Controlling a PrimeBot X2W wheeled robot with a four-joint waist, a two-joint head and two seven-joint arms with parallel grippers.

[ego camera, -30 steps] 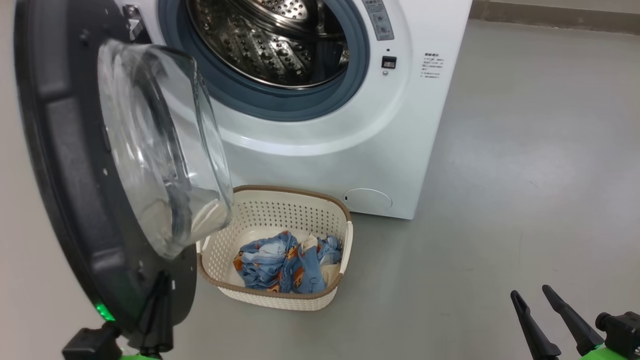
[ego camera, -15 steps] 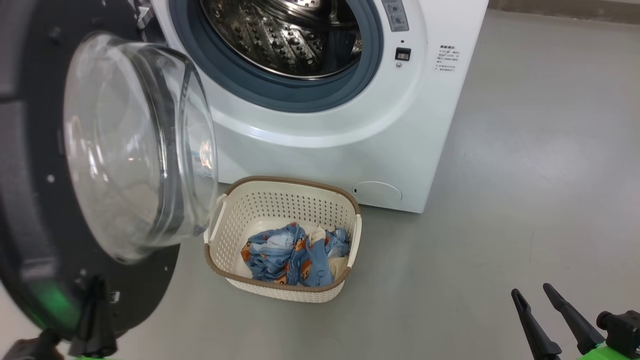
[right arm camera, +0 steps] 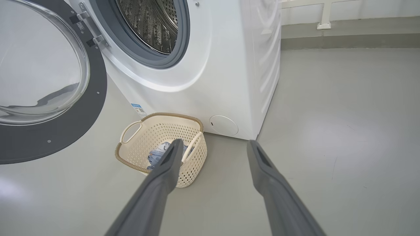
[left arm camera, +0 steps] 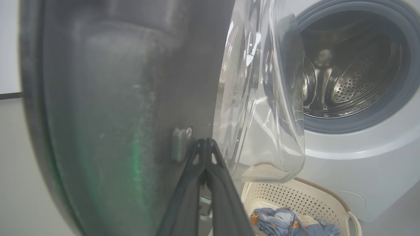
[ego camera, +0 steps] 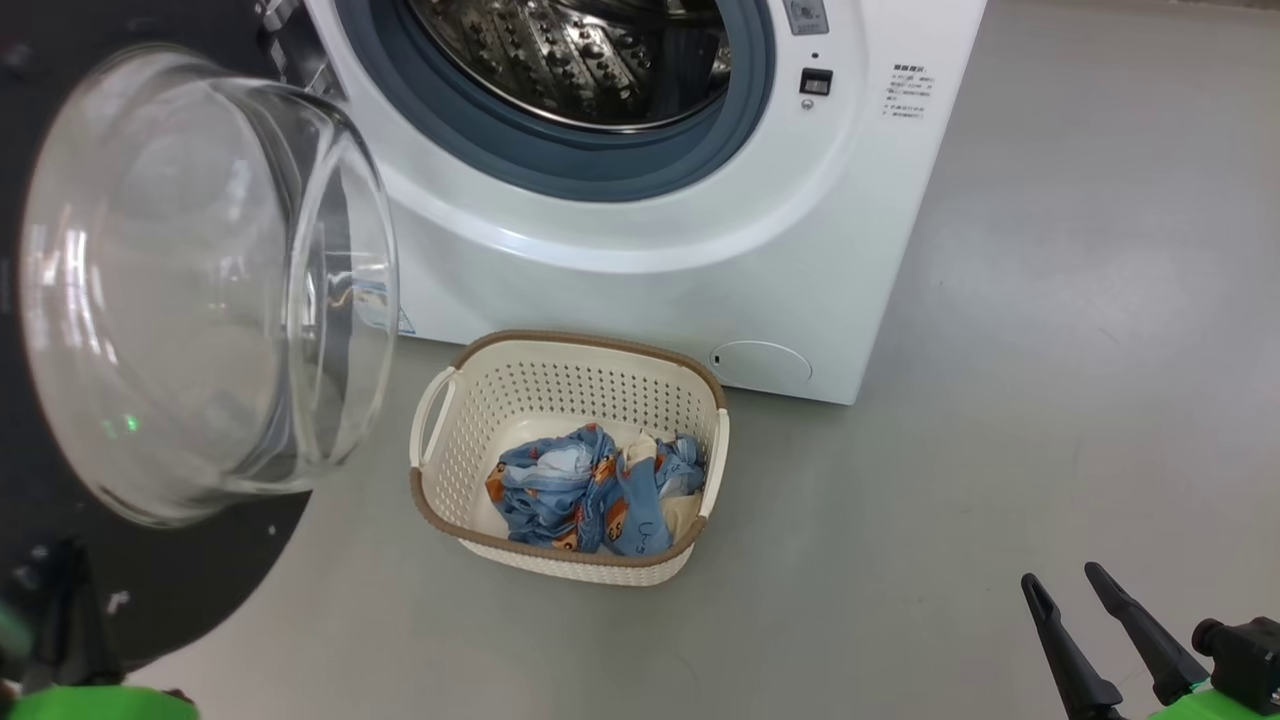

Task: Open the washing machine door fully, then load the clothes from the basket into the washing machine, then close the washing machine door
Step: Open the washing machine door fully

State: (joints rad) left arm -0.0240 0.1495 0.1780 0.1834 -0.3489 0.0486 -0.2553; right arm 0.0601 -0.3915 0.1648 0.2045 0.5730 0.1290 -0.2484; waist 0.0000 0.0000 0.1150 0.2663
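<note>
head view: washing machine door (ego camera: 200,280) stands open left of the washing machine (ego camera: 640,290); basket (ego camera: 565,345) on the floor (ego camera: 1000,420) before it, clothes (ego camera: 590,490) inside. left wrist view: left gripper (left arm camera: 205,141) fingers pressed together, tips at the door's dark inner face. right wrist view: right gripper (right arm camera: 214,143) spread wide, empty.

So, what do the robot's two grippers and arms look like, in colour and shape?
The right gripper has two long, slim, black fingers that taper to narrow tips, on a black block with bright green casing behind. The left gripper has the same dark fingers, with small triangular cut-outs near the tips, and green casing too.
</note>
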